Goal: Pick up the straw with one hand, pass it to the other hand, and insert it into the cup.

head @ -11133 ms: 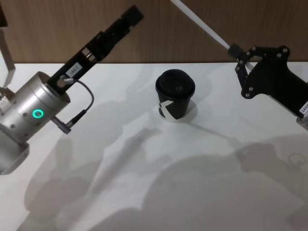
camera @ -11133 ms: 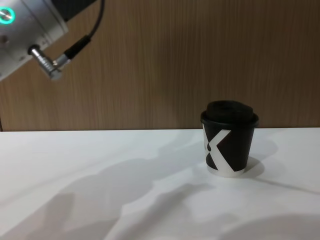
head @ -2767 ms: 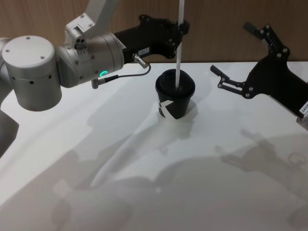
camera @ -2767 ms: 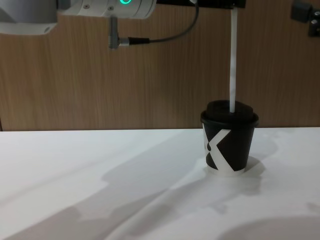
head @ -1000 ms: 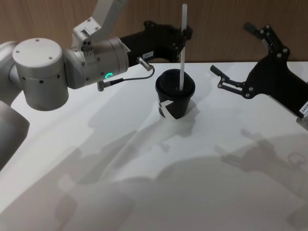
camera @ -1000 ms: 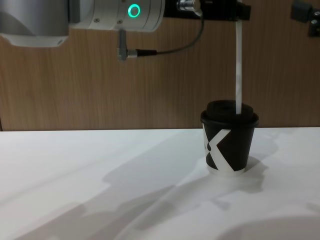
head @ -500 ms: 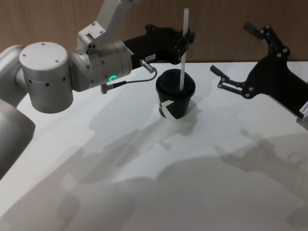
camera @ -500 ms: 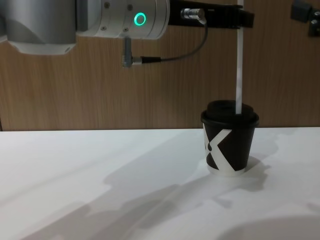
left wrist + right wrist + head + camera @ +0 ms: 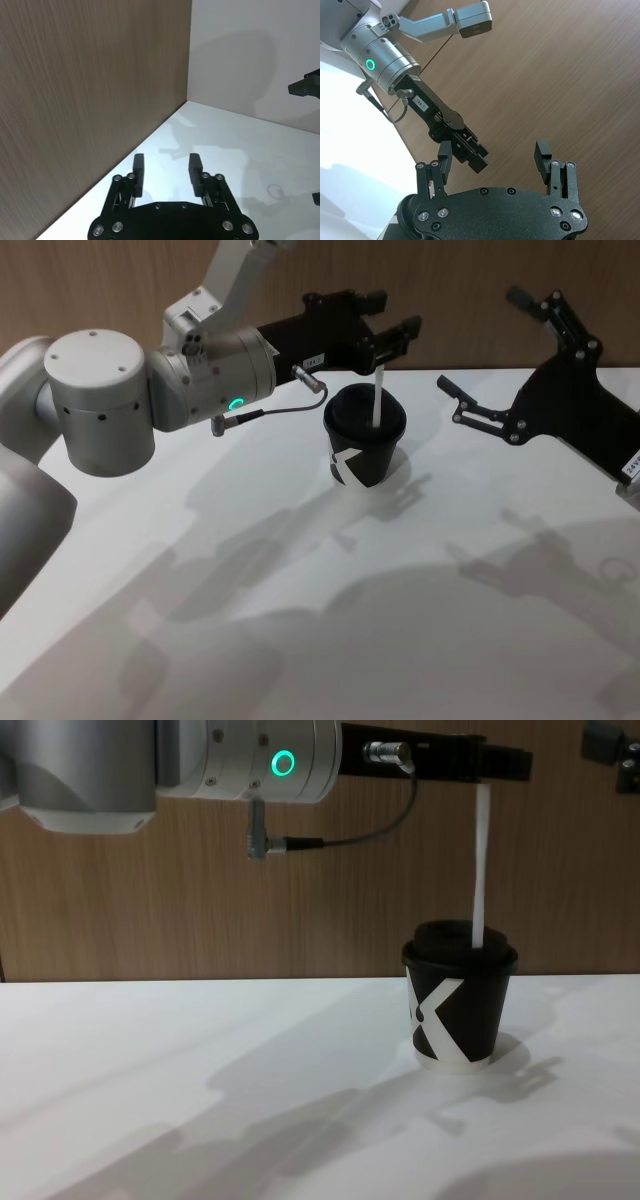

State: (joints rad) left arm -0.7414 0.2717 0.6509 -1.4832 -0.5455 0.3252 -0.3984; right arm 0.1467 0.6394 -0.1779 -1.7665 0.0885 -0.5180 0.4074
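Straw (image 9: 376, 405) stands near upright in the lid of the cup (image 9: 363, 443), lower end through the lid, upper part sticking up above it (chest view: (image 9: 481, 870)). Cup sits on the white tabletop (image 9: 300, 570), toward the back near the wood wall (image 9: 300, 900).

Left gripper (image 9: 385, 332) hovers just above the cup with jaws spread, either side of the straw's top end, not pinching it. In the left wrist view (image 9: 166, 172) the gap between the jaws is empty. Right gripper (image 9: 500, 355) is parked off to the cup's right, jaws spread wide, holding nothing.

Handling, my read: straw is light, thin-walled, kinks if squeezed hard; grip mid-shaft, gently. Cup is small and light, likely tips if the straw gets levered sideways.

Clearance: insertion looks done. The wall is close behind the cup, so a straight-up exit for the left arm seems safest. Open tabletop in front and to both sides.
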